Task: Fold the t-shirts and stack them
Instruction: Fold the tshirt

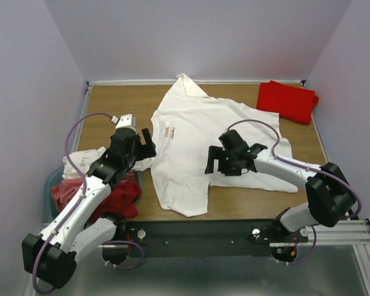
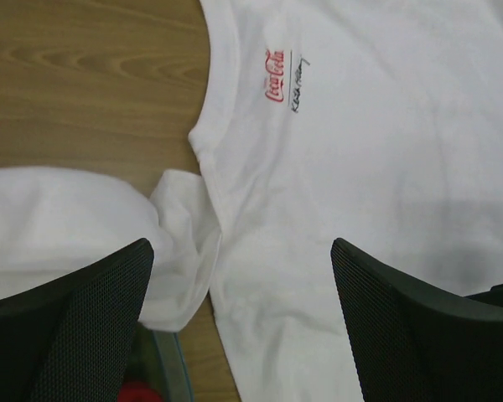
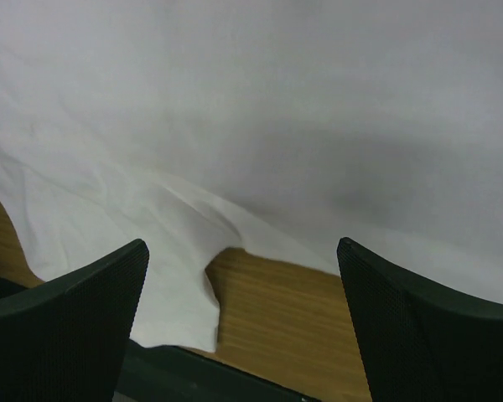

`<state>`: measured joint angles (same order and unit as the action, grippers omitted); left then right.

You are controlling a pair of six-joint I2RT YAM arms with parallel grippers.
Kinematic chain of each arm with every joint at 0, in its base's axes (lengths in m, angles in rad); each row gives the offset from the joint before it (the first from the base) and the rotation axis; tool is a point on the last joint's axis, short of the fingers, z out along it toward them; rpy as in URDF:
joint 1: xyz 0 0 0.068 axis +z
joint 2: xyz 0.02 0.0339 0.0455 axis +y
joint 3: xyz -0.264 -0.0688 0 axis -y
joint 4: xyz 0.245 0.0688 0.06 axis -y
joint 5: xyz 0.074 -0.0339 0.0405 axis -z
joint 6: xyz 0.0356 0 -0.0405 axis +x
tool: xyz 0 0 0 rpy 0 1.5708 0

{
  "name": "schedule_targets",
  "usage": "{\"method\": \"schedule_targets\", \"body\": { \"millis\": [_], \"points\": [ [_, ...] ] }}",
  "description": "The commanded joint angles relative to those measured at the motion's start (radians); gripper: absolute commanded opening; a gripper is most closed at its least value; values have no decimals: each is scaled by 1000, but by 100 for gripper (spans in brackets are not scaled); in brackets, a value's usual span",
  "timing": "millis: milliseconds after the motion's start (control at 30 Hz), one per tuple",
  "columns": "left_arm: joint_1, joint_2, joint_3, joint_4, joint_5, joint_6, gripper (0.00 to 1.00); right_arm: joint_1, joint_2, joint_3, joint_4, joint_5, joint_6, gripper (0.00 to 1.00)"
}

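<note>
Two pairs, the left fingers [image 2: 92,318] and right fingers [image 3: 75,310], spread apart and empty, hover over the white t-shirt [image 1: 197,142] lying flat mid-counter [image 1: 117,102]; a folded red t-shirt [image 1: 287,100] occupies the far right corner.

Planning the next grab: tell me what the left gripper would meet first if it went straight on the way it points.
Jaws open, the left gripper points down at the white t-shirt spread on the table; it would likely meet that cloth first, near its collar, though depth is unclear.
</note>
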<state>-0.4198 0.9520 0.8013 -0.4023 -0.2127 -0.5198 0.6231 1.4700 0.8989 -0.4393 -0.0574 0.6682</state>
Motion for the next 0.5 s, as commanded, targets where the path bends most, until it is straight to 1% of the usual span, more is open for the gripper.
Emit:
{"method": "schedule_targets", "body": {
  "millis": [0,67,167,267,467],
  "points": [
    [-19,-114,-66,-87,9,-98,94,96,-59,-81,-26,53,154,100],
    [-43,-136,-51,-98,6,-112,94,139,-72,-103,-26,53,194,100],
    [-45,-134,-42,-110,3,-129,94,187,-92,-124,-26,97,248,100],
    [-54,-93,-63,-124,10,-158,93,233,-89,-124,-24,111,277,100],
    [-126,-45,-83,-127,-10,-244,93,326,-59,-138,-24,131,352,99]
  ]
}}
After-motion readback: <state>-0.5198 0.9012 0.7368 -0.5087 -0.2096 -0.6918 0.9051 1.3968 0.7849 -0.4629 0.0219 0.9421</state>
